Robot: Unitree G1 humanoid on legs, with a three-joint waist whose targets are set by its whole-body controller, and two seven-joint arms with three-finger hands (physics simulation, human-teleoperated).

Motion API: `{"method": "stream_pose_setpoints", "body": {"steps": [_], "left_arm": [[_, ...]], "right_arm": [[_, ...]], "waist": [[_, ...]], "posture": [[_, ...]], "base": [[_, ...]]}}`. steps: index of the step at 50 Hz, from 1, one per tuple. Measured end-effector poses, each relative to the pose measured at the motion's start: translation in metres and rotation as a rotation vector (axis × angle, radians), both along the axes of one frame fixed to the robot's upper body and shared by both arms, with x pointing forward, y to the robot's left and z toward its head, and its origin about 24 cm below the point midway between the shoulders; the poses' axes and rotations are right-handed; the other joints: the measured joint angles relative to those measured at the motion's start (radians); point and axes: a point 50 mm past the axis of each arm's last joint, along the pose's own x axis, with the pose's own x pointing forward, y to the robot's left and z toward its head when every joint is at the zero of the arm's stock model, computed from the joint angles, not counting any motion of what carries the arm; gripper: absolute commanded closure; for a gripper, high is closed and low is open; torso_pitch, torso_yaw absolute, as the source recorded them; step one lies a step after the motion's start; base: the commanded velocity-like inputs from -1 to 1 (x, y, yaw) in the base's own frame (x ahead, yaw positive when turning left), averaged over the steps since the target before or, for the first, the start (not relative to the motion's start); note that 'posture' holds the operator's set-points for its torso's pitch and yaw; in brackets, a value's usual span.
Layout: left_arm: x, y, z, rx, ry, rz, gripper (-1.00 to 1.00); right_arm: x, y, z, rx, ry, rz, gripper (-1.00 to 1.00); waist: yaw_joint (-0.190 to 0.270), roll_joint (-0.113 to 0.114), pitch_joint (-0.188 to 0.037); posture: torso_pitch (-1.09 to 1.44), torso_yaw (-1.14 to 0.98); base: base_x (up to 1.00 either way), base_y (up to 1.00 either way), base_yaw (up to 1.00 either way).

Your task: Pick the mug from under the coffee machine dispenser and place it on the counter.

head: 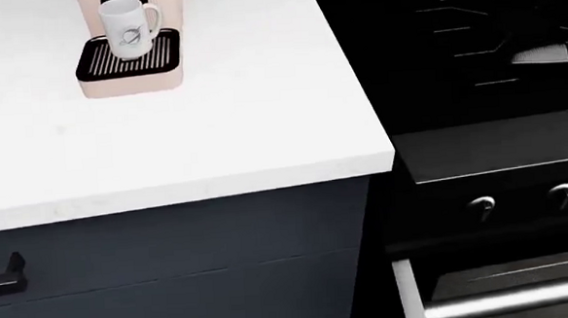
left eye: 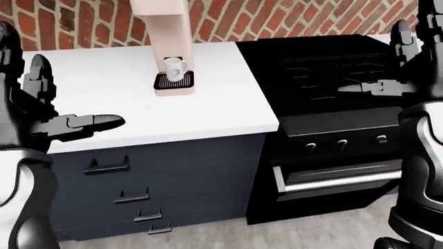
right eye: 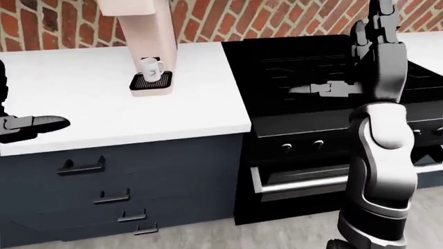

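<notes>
Both hands, left hand (left eye: 48, 111) and right hand (right eye: 370, 57), I hold open, well apart from the mug (head: 127, 28) on the coffee machine (left eye: 166, 36) tray, white surface (head: 214, 126) below.

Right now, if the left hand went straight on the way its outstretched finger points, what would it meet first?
The left hand points rightward over the white counter, well short of the white mug on the pink coffee machine. Its line looks free up to the black stove, though depth is unclear.
</notes>
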Motion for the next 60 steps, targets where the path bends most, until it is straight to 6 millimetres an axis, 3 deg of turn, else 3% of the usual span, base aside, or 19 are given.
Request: {"method": "stream_pose_setpoints", "body": {"steps": [2,4,8,10,12,14,16,20,24,27,36,53,60], "left_arm": [[0.000,0.000,-0.001,0.000,0.008,-0.005,-1.00],[-0.001,0.001,0.002,0.002,-0.002,0.002,-1.00],[-0.004,0.000,0.007,0.015,-0.039,0.008,-1.00],[-0.004,0.000,0.009,0.019,-0.046,0.007,-1.00],[-0.003,0.002,0.005,0.008,-0.031,0.017,-1.00],[-0.003,0.006,0.001,-0.004,-0.006,0.035,-1.00],[-0.002,0.006,0.002,-0.002,-0.005,0.039,-1.00],[-0.005,0.003,0.007,0.013,-0.039,0.030,-1.00],[-0.003,0.004,0.005,0.005,-0.021,0.029,-1.00],[-0.001,0.001,0.002,-0.001,-0.003,0.008,-1.00],[-0.003,-0.002,0.008,0.009,-0.050,0.019,-1.00],[0.007,-0.004,-0.010,-0.049,0.053,0.116,-1.00],[0.009,-0.019,-0.012,-0.042,0.092,0.170,-1.00]], "right_arm": [[0.001,-0.002,-0.003,0.007,0.021,-0.010,-1.00],[0.001,-0.001,0.000,0.002,0.010,-0.010,-1.00],[-0.003,0.000,0.007,-0.011,-0.030,-0.005,-1.00],[-0.002,0.000,0.010,-0.014,-0.039,-0.004,-1.00],[0.000,0.003,0.004,-0.008,-0.025,0.010,-1.00],[0.004,0.006,-0.002,-0.009,0.009,0.027,-1.00],[0.005,0.006,-0.003,-0.008,0.026,0.027,-1.00],[0.000,0.003,0.004,-0.014,-0.012,0.007,-1.00],[0.000,0.004,0.008,-0.021,-0.027,0.010,-1.00],[0.000,-0.001,0.003,-0.008,-0.018,-0.006,-1.00],[0.001,-0.002,0.005,-0.002,-0.016,-0.013,-1.00],[0.003,-0.002,0.001,-0.024,0.001,-0.029,-1.00],[0.004,-0.002,0.001,-0.031,0.006,-0.038,-1.00]], "waist": [[-0.009,0.000,-0.006],[-0.012,0.018,-0.011],[-0.026,0.070,-0.009],[-0.026,0.109,-0.018],[-0.011,0.106,-0.006],[-0.002,0.119,-0.009],[0.000,0.108,-0.024],[0.003,0.056,0.011],[0.007,-0.002,-0.009],[0.005,0.024,0.000],[-0.010,0.054,-0.015],[0.003,0.035,-0.007],[0.010,0.030,-0.006]], "posture": [[0.00,0.00],[0.00,0.00],[0.00,0.00],[0.00,0.00],[0.00,0.00],[0.00,0.00],[0.00,0.00],[0.00,0.00],[0.00,0.00],[0.00,0.00],[0.00,0.00],[0.00,0.00],[0.00,0.00]], "base": [[0.34,0.04,0.00],[0.34,0.03,0.00],[0.35,0.04,0.00],[0.34,0.05,0.00],[0.20,0.00,0.00],[0.11,0.00,0.00],[0.05,0.00,0.00],[0.05,0.00,0.00],[0.04,0.00,0.00],[0.00,0.00,0.00],[0.00,0.00,0.00],[0.00,0.00,0.00],[0.00,0.00,0.00]]}}
